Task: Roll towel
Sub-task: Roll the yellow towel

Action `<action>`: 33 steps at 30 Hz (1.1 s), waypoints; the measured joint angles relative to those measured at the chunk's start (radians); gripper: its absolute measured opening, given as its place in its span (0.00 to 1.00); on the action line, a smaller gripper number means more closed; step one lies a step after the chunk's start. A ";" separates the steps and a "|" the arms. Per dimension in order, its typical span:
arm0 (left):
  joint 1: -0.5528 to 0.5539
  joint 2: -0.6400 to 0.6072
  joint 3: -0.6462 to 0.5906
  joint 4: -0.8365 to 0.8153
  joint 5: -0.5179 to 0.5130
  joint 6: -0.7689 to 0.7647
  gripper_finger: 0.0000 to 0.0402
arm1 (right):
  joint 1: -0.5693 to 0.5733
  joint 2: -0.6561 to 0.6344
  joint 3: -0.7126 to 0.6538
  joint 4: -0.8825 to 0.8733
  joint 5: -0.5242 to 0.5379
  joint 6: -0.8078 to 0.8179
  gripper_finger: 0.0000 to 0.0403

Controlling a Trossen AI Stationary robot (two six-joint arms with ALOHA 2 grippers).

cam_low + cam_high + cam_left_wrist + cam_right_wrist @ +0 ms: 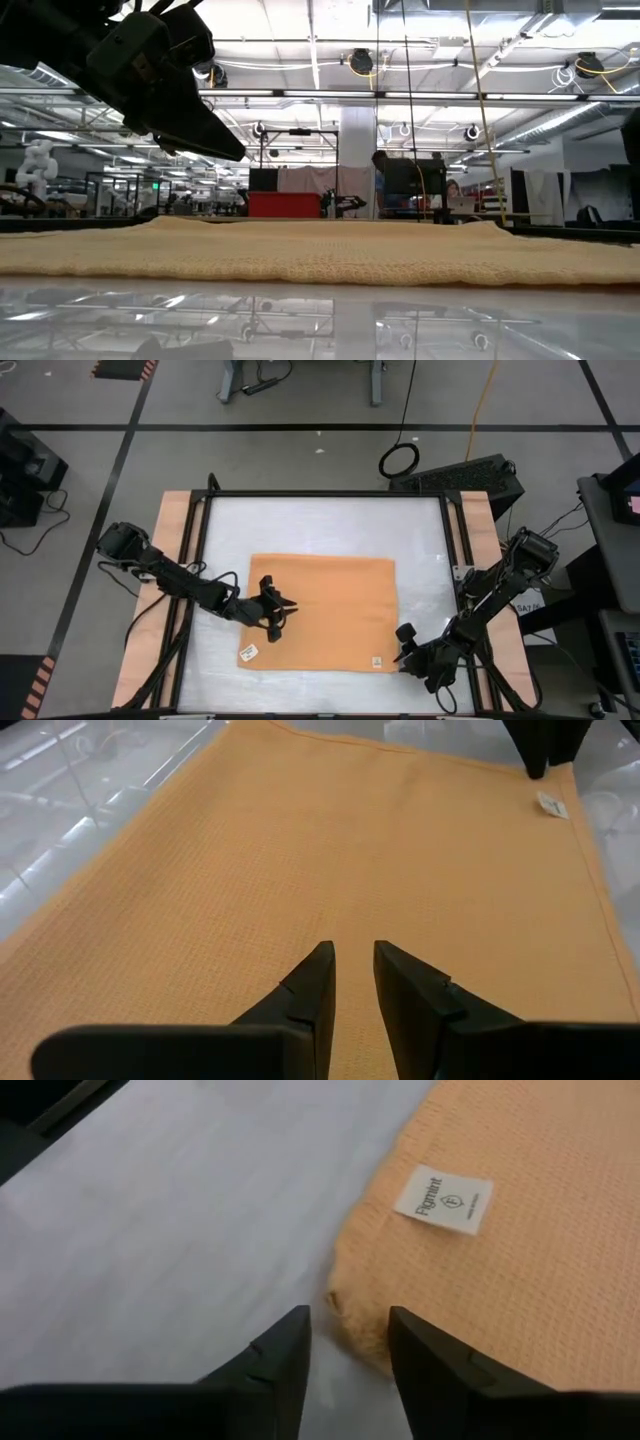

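The left gripper (354,982) is positioned above a flat orange-tan woven cloth towel (330,860), which fills most of the view. Its two dark fingers (310,995) stand a narrow gap apart, with nothing between them. Ahead of the fingertips, the towel extends to its far hemmed edge. Near the far corner, a small white rectangular tag (551,806) lies on the cloth. Just beside that tag is the dark tip of the other gripper (540,745). White glossy tabletop (70,800) borders the towel on one side.

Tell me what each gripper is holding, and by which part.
Nothing is held. The left gripper hovers over the towel; the right gripper straddles its near right corner, fingers apart, not yet clamped.
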 joint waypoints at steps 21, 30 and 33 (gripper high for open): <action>-0.007 0.000 0.000 0.259 0.000 0.113 0.20 | -0.053 -0.055 -0.002 0.036 -0.049 -0.023 0.01; -0.044 -0.002 0.002 0.068 -0.007 0.080 0.30 | -0.068 -0.180 -0.002 -0.042 -0.006 0.037 0.00; -0.090 -0.001 0.002 -0.034 0.016 0.000 0.37 | -0.075 -0.222 -0.002 -0.096 0.040 0.071 0.00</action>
